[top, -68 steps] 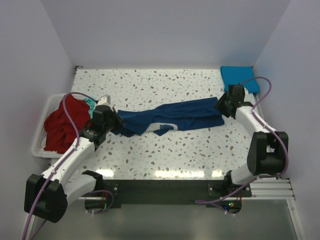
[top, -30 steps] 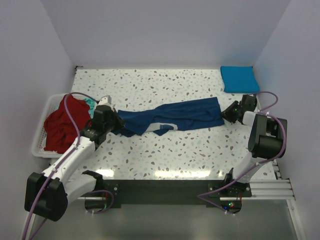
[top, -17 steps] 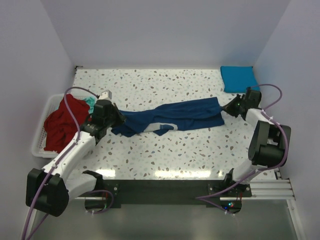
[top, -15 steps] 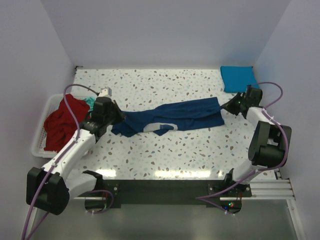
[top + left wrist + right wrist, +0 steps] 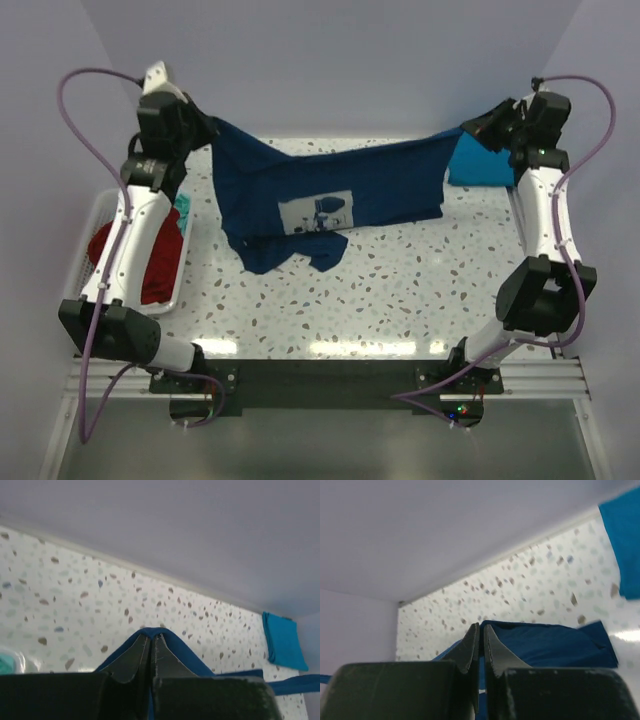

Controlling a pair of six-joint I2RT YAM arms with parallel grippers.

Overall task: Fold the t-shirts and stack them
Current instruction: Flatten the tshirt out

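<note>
Navy cloth t-shirt [image 5: 320, 190], pale square print, hangs spread | left gripper [image 5: 198, 124] and right gripper [image 5: 478, 129] clenched on its corners | I should keep lifting evenly, taut.

White bench [image 5: 400, 285] with grey and brown terrazzo speckle, glare patches near its front, white slatted plastic basket [image 5: 181, 272] at the bench's left edge, pale lilac walls [image 5: 330, 60] on three sides, black strip [image 5: 330, 376] along the near edge.
</note>
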